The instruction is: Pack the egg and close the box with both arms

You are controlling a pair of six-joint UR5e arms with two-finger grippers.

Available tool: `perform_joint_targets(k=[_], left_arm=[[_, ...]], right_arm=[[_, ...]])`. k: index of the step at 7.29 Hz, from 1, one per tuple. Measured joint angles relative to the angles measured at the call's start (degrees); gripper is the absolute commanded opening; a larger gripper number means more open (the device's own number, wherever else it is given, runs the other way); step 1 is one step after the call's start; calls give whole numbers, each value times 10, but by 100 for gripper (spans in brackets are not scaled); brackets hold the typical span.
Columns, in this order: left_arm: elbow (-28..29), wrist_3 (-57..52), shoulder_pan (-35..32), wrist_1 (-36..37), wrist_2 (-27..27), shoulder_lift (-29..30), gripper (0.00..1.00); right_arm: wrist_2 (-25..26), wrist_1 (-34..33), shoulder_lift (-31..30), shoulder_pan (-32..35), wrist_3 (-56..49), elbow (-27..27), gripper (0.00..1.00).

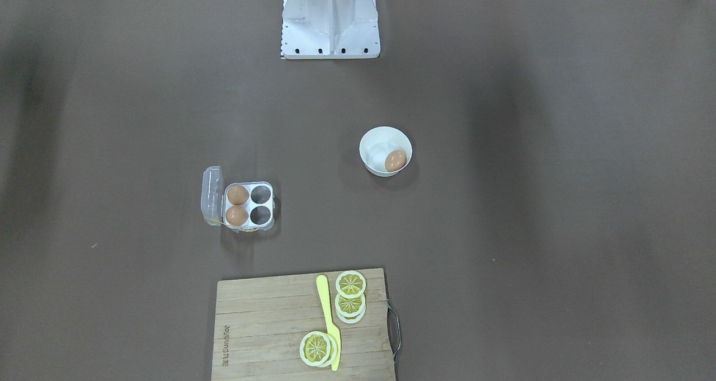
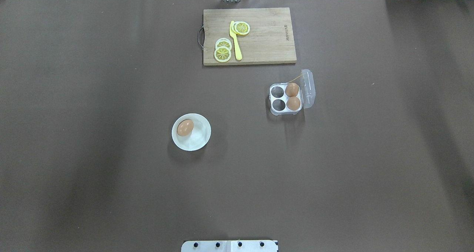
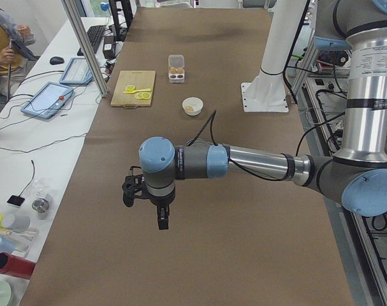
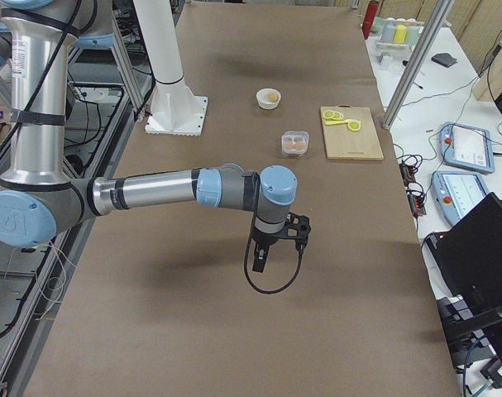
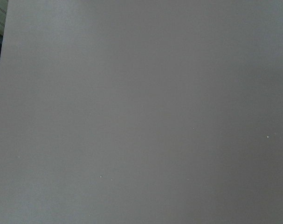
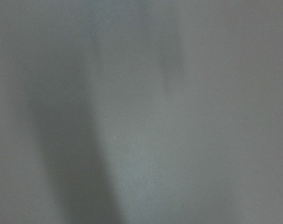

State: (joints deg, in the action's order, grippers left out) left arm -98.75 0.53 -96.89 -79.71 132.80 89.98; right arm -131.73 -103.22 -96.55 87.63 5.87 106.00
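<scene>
Egg (image 2: pixel 185 127) in bowl (image 2: pixel 202 139), centre-left of overhead view, open box (image 2: pixel 278 93) right of centre, left gripper (image 3: pixel 147 204) and right gripper (image 4: pixel 275 244) well away, mid-frame in side views, both empty, whether open or closed cannot be told.

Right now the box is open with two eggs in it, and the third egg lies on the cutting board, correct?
No. The third egg lies in the white bowl, not on the cutting board, as the overhead view shows. The box is open with two eggs in it.
</scene>
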Motion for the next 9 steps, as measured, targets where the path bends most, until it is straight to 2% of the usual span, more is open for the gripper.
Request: perform_joint_targets(k=[9], left_arm=[[-6, 5, 1, -10, 6, -7, 98]], right_arm=[[-4, 5, 0, 0, 1, 6, 100]])
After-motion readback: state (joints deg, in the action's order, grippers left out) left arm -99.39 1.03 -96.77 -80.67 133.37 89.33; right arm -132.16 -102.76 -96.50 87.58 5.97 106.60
